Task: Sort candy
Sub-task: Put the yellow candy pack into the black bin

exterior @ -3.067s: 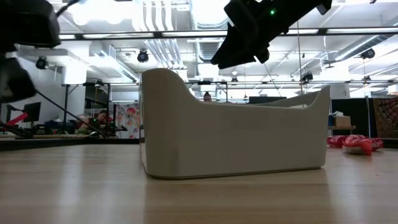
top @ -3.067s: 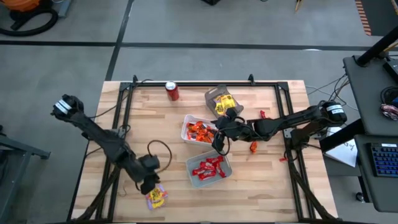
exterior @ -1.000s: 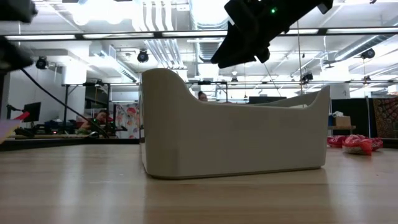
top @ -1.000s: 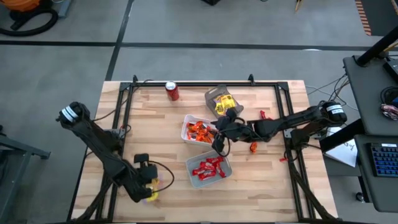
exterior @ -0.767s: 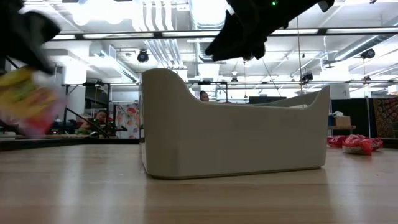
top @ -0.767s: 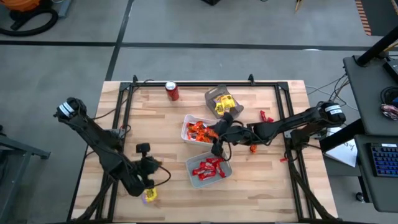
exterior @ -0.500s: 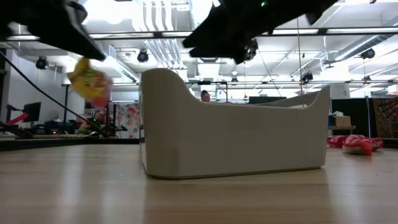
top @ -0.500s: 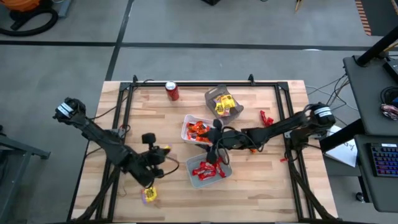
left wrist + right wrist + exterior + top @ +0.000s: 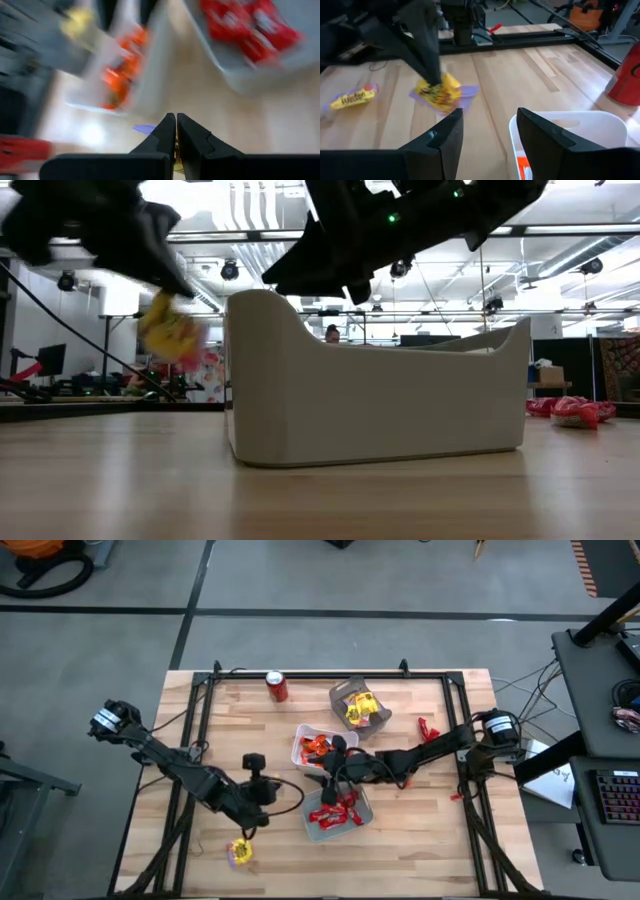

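My left gripper (image 9: 266,794) hangs above the table's near-left part, left of the trays, shut on a yellow candy (image 9: 440,93), which also shows in the low view (image 9: 173,332). My right gripper (image 9: 489,131) is open and holds nothing. It hovers over the trays in the middle of the table (image 9: 328,778). Another yellow candy (image 9: 240,852) lies flat on the table near the front edge. Orange candy fills a white tray (image 9: 303,757), red candy a light grey one, and yellow candy a dark grey one. My left gripper pinches the yellow candy by the upper edge of its wrapper (image 9: 434,85) between its two fingertips (image 9: 431,60). The fingers slant down from above and from the table's left. The candy hangs below them, clear of the table.
A red soda can (image 9: 277,687) stands at the far edge. Loose red candies lie at the right (image 9: 425,727) and by the right rail (image 9: 455,795). Bare wood lies to the left of the trays.
My left gripper has lifted the yellow candy off the table's near-left part and carried it up and toward the trays, rolling as it went. A second yellow candy has stayed where it lay. My right gripper, still open, has moved left and down over the trays.
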Controlling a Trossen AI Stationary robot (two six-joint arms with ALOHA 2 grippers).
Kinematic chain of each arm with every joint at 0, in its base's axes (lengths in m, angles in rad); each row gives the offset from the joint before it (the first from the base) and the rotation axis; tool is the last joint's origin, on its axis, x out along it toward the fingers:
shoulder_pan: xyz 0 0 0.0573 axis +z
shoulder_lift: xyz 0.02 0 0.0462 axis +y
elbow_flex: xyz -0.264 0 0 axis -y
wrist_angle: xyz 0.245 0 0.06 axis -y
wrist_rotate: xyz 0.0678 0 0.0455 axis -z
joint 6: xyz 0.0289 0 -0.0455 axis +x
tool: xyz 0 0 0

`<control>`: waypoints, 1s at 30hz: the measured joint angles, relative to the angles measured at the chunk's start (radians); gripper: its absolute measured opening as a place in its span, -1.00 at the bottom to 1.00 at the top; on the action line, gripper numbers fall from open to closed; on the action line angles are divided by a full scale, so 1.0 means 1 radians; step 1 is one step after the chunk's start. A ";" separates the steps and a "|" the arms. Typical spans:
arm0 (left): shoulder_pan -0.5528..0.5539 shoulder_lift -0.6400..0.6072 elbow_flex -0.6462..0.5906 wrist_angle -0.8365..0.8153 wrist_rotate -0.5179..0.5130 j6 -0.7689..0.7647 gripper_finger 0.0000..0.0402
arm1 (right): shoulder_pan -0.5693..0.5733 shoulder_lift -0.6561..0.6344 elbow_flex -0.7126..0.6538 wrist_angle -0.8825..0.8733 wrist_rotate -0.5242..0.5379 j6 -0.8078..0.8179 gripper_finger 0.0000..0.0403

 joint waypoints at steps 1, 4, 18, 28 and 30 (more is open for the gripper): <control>0.000 0.002 -0.001 -0.019 0.056 -0.027 -1.00 | 0.000 0.000 0.000 -0.007 0.000 0.000 -0.12; 0.003 0.004 -0.024 -0.086 0.175 -0.138 -1.00 | 0.000 -0.001 0.000 -0.021 0.000 0.000 -0.12; 0.012 -0.005 -0.201 -0.194 0.226 -0.484 -0.59 | 0.000 -0.002 -0.001 -0.057 0.000 0.000 -0.12; 0.015 -0.010 -0.244 -0.068 0.095 -0.464 -0.17 | 0.000 -0.003 -0.001 -0.072 0.000 0.000 -0.12; 0.023 -0.010 -0.265 -0.054 0.091 -0.459 -0.10 | 0.000 -0.003 -0.001 -0.075 0.000 0.000 -0.12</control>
